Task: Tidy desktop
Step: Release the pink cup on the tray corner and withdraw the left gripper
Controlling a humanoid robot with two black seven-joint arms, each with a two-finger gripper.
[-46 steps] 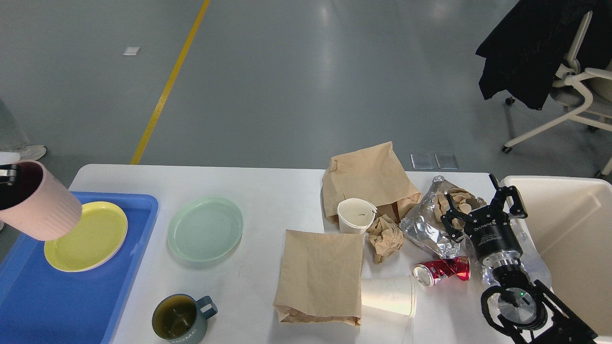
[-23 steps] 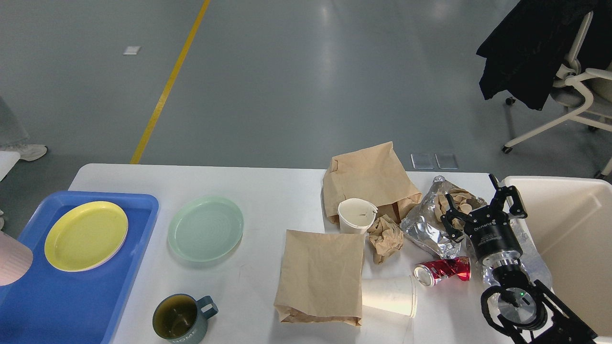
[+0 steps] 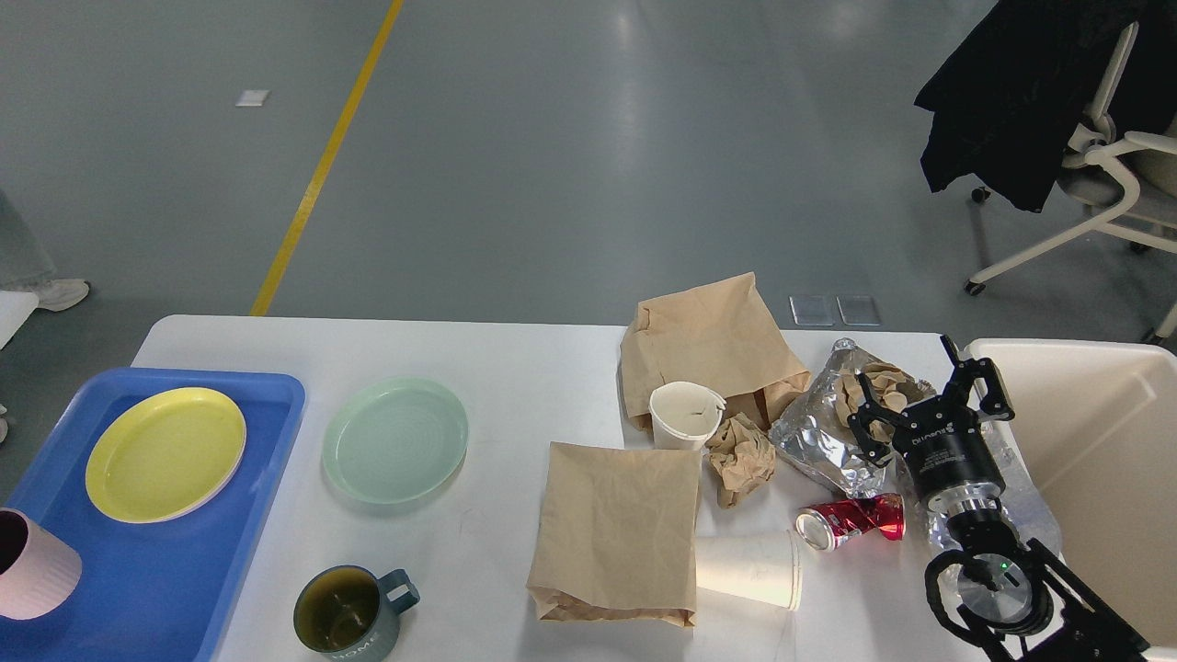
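The right gripper [image 3: 929, 405] hangs spread wide, holding nothing, over crumpled foil [image 3: 823, 441] near the desktop's [image 3: 515, 359] right edge. A crushed red can [image 3: 851, 519] and tipped paper cup [image 3: 747, 568] (both lying down) crowd just beside it.

Dark teal mug [image 3: 350, 614] reads "HOME" (upside down, near its base).

plate [image 3: 165, 453] in tray [image 3: 138, 588], bags [image 3: 616, 529] rightward

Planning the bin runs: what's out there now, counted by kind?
Plates: 2 (yellow, green)
Cups and mugs: 4 (pink, dark mug, two white paper)
Paper bags: 2
Crumpled paper: 2
Foil bag: 1
Crushed can: 1
Total: 12
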